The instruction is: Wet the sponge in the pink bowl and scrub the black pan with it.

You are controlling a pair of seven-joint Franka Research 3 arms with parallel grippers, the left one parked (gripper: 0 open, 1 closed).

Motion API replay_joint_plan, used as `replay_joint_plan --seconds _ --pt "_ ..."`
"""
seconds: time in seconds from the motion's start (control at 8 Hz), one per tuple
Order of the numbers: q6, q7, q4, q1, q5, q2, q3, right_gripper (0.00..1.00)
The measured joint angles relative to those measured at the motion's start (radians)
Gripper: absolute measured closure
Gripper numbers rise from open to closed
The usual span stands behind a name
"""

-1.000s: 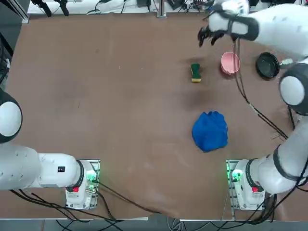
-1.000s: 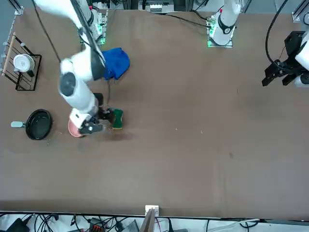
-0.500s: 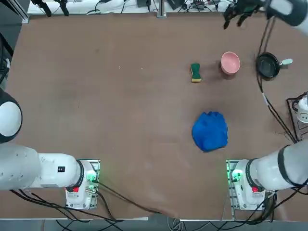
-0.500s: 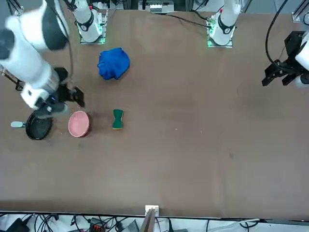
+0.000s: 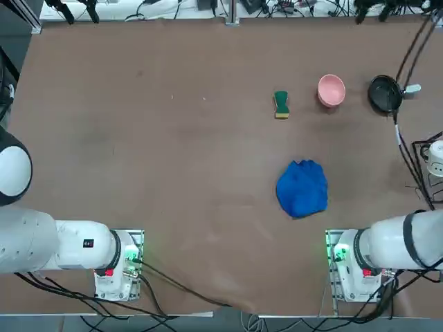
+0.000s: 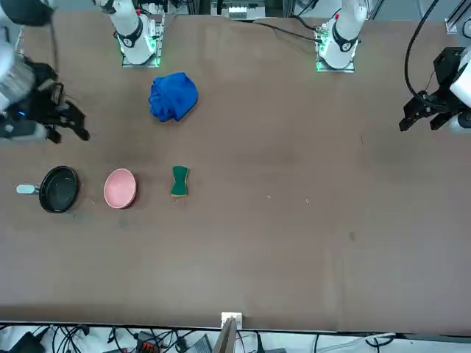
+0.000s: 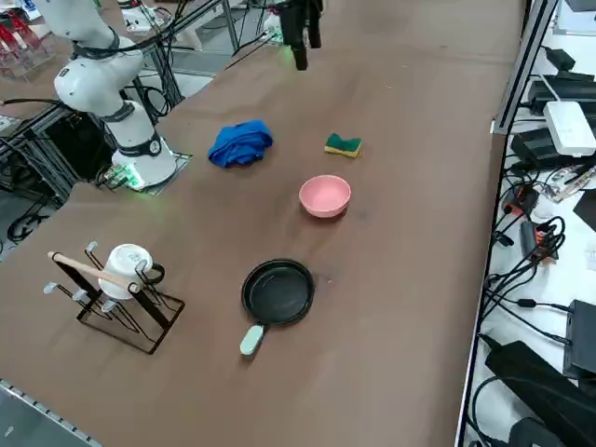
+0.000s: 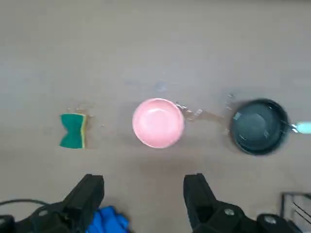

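The right gripper (image 8: 143, 196) hangs high above the table with its fingers (image 8: 90, 191) spread wide and empty, well clear of every task item, a stance that suggests either a parked pose or a task judged finished. Below it, along the table's far strip toward the robot's right-hand edge, three things lie in a row, none touching: the sponge (image 5: 280, 104), pinched at the waist like a bow tie, lies flat on the bare table nearest the middle; the bowl (image 5: 331, 90) stands upright beside it; the pan (image 5: 384, 94) sits nearest the right edge, its pale handle (image 5: 412, 88) pointing out toward that edge. Faint wet marks on the table between bowl and pan, seen from the wrist, hint at splashing. A crumpled blue cloth (image 5: 302, 188) lies nearer the robot, and a wire rack (image 7: 116, 293) holding a white cup stands by the right edge
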Motion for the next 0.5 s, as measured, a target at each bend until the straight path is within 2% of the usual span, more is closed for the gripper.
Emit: replay_joint_plan --seconds 0.12,0.5 --pt "-0.037 -0.008 0.0 -0.03 0.0 -0.025 0.004 0.0" --pt "-0.097 -0.007 0.0 -0.038 0.0 -0.086 0.023 0.0"
